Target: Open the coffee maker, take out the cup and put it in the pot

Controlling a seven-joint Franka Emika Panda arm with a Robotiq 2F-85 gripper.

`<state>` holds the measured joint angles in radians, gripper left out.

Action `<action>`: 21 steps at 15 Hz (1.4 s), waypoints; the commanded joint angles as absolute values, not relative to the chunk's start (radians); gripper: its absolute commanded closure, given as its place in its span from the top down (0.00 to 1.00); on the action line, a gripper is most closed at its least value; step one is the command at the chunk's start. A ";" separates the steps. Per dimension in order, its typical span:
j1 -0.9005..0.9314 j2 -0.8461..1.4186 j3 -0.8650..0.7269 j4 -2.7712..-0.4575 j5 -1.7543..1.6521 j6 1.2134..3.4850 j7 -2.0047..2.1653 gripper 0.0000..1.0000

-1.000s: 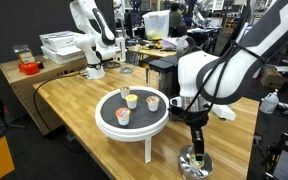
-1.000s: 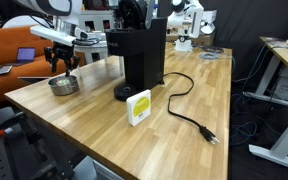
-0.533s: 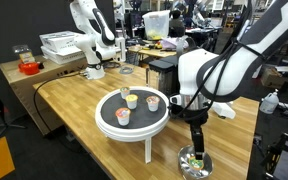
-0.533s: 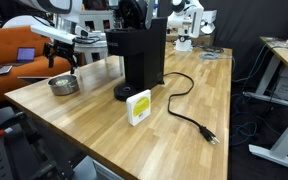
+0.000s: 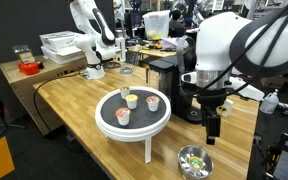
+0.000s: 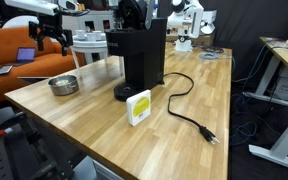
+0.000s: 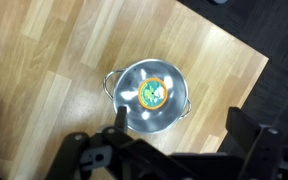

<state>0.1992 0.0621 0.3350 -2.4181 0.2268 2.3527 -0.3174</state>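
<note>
The tiny coffee-pod cup (image 7: 153, 93), its round top ringed in orange with green and white inside, lies in the round shiny stainless-steel pot (image 7: 124, 80), near the middle of its floor. The shallow pot, with a small handle on each side, sits on the pale wooden table (image 7: 44, 60), close to a corner. The black two-fingered gripper (image 5: 213, 131) hangs above the pot without touching it, its jaws spread wide and empty. The tall boxy black coffee maker (image 6: 139, 55) stands well apart on the same table.
</note>
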 commanded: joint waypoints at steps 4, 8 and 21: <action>0.244 -0.217 0.287 -2.583 0.266 2.305 -0.260 1.00; 0.266 -0.236 0.266 -2.581 0.234 2.307 -0.238 1.00; 0.268 -0.243 0.265 -2.592 0.234 2.307 -0.234 1.00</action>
